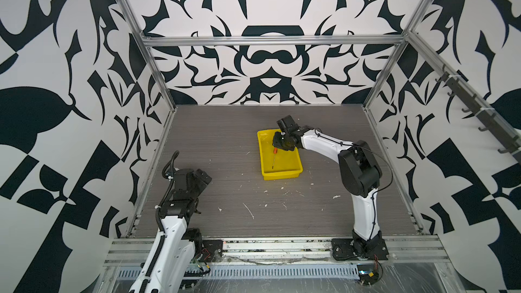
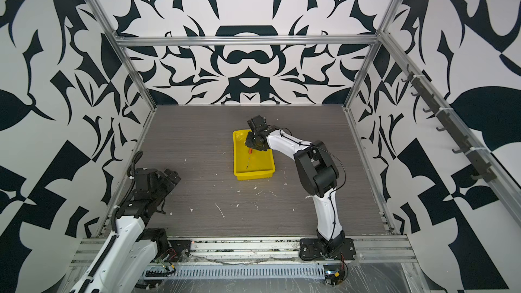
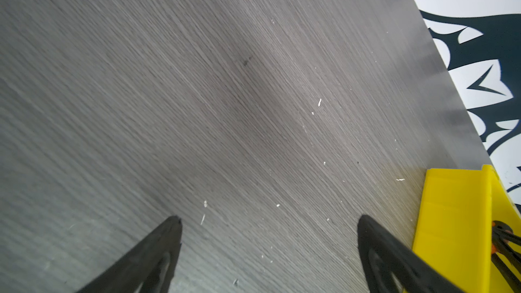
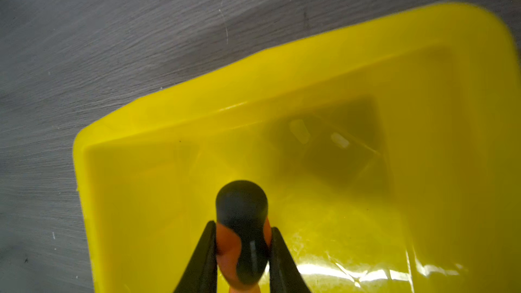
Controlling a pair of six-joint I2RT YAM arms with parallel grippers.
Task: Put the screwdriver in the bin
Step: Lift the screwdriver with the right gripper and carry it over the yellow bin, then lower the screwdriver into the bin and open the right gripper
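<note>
The right hand (image 4: 242, 225) is closed on the slim orange-handled, black-capped screwdriver (image 4: 242, 204), which hangs under the hand, within the shallow bright yellow plastic bin (image 4: 282, 80); I think only the release is left.

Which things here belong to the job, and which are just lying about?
In the job: screwdriver; right gripper, jaws shut on it; yellow bin beneath.
Lying about: white scraps on the table; left gripper, jaws open, idle.
</note>
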